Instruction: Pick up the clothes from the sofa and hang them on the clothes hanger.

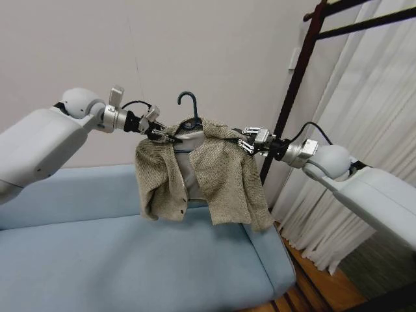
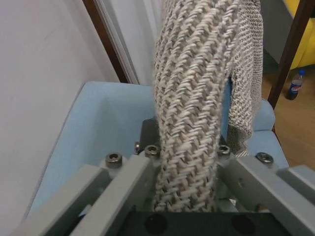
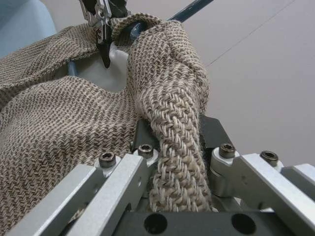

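A beige knitted cardigan [image 1: 208, 179] hangs on a dark blue hanger [image 1: 189, 104], held in the air above the light blue sofa [image 1: 117, 260]. My left gripper [image 1: 162, 133] is shut on the cardigan's shoulder at one end of the hanger; the left wrist view has the knit [image 2: 189, 123] pinched between its fingers. My right gripper [image 1: 242, 142] is shut on the other shoulder, with the knit [image 3: 172, 142] clamped between its fingers. In the right wrist view the left gripper [image 3: 101, 24] is farther off at the collar.
A dark wooden clothes rack [image 1: 299, 71] stands to the right of the sofa, in front of white curtains [image 1: 377, 110]. A plain wall [image 1: 195, 45] is behind. A bottle [image 2: 295, 84] stands on the wooden floor [image 1: 318, 286] beside the sofa.
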